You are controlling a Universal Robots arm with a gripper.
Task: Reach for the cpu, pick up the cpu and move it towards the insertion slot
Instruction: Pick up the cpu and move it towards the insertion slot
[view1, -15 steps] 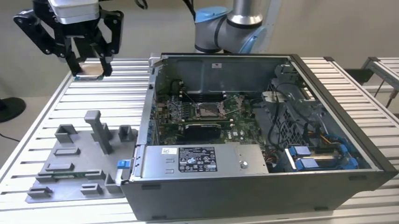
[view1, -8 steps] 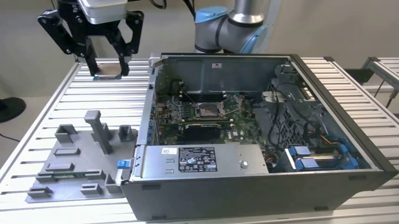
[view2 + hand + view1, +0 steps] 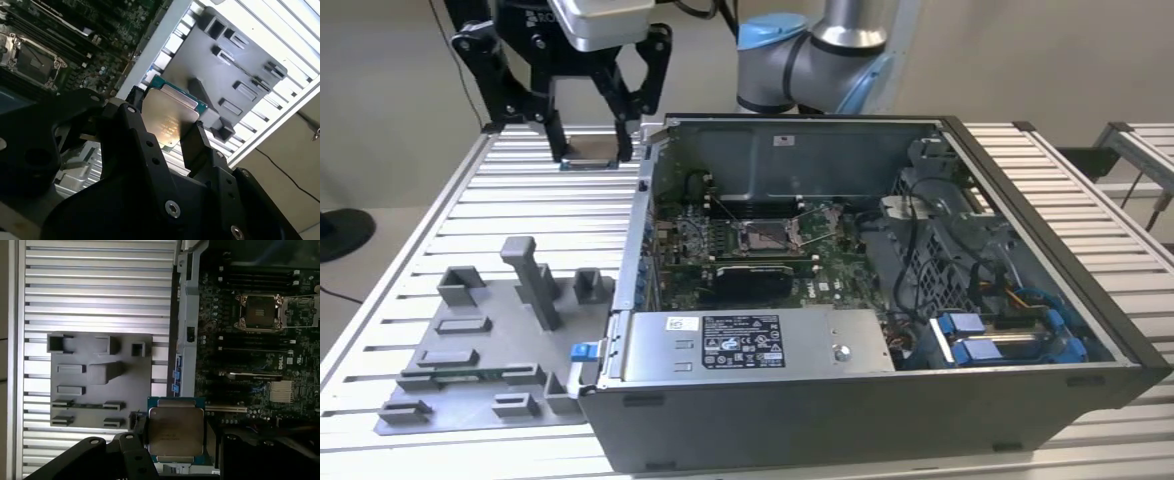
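You are in the carrying step: the chip is already off the surface and pinched between the jaws of the gripper, one black finger bearing on each of two opposite edges. Both wrist views show its pale metal top facing the cameras, with a green rim around it. In the exterior view the gripper hangs at about ten o'clock in the scene, over the ribbed metal surface and just outside the wall of the open computer case; I can make out the chip itself there, between the fingertips.

The socket sits on the green board inside the case, near the middle of the exterior view, roughly at four o'clock from the gripper and well apart from it. Its shiny frame and dark centre are also plain in the first wrist view and in the second wrist view. The grey fixture plate lies on the surface at about seven o'clock in the exterior view, with nothing of the task on it that I can see.

As I judge it, the reach and the pick-up are done and the travel is barely begun. The move towards the socket calls for clearing the top edge of the case wall, keeping the chip level, and holding the pinch steady, since the grip rests on thin edges alone.
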